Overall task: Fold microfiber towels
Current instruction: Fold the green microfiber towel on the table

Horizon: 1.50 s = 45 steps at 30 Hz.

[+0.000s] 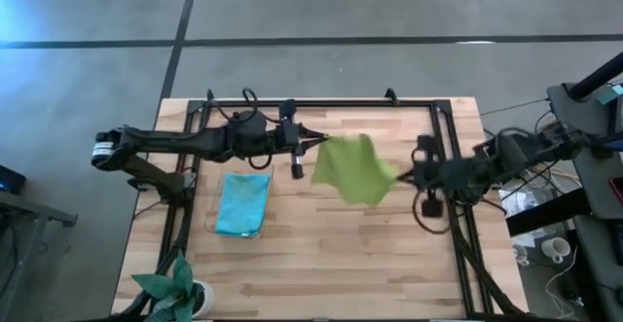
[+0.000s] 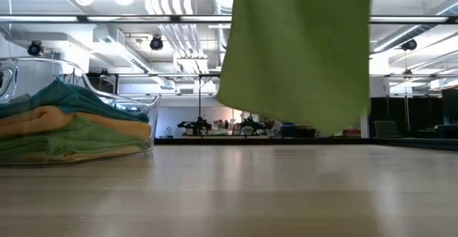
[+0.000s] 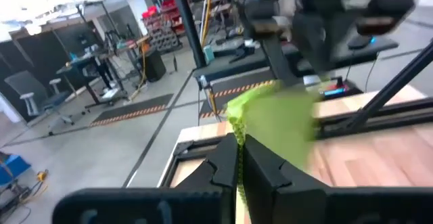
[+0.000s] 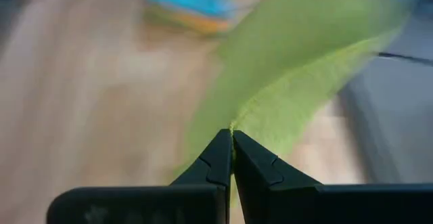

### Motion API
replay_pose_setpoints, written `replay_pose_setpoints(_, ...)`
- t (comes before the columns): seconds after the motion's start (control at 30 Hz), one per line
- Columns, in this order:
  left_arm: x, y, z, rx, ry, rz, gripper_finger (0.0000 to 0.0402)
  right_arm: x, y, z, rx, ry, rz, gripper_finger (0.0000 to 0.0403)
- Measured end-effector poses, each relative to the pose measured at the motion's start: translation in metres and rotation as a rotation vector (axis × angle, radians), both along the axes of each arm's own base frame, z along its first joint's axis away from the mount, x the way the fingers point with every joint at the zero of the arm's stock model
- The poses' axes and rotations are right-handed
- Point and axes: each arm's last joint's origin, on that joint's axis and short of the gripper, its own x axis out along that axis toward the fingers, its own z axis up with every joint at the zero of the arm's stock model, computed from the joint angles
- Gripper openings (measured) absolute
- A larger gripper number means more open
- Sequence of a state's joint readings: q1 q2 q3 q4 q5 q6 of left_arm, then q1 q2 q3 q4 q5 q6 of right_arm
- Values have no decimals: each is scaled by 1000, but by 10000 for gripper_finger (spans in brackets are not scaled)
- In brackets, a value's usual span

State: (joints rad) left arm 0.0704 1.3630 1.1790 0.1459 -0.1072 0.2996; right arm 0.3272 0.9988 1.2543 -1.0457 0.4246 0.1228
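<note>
As both grippers pinch it, soft lime green towel [image 1: 353, 168] hangs rumpled, airborne

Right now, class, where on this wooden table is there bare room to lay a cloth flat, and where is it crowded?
Bare wood lies between the clear bin of folded towels and the right arm's frame. The left is crowded by bin and potted plant; the lime green microfiber towel hangs mid-table.

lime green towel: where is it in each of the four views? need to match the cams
High: lime green towel mid-table, stretched between left end effector and right end effector.
Low: hangs top centre, clear of the wood.
Left wrist: centre, edge pinched in the shut fingers.
Right wrist: centre to upper right, edge pinched.
Shared landmark: clear bin of folded towels, also low view's left.
</note>
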Motion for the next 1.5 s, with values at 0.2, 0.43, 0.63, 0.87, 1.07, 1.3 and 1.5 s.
replay_pose_setpoints(0.2,-2,7,-3,-43,-3,22,0,0,-7,-10,-129,36,-94,9)
replay_pose_setpoints(0.43,12,32,-27,-69,43,96,0,7,-34,-38,-339,123,-322,9)
replay_pose_setpoints(0.63,9,69,-7,-3,-59,166,0,11,-72,-34,-614,173,-554,9)
replay_pose_setpoints(0.87,2,54,9,5,-66,-79,0,7,-73,1,-488,39,-420,9)
replay_pose_setpoints(1.07,12,15,-27,-42,97,-212,0,4,-42,-18,-245,-30,-198,9)
replay_pose_setpoints(1.3,3,-34,-98,-183,314,-335,0,5,16,-93,146,94,-36,9)
replay_pose_setpoints(1.5,-8,-69,-139,-321,376,-446,0,-3,65,-137,341,171,-2,9)
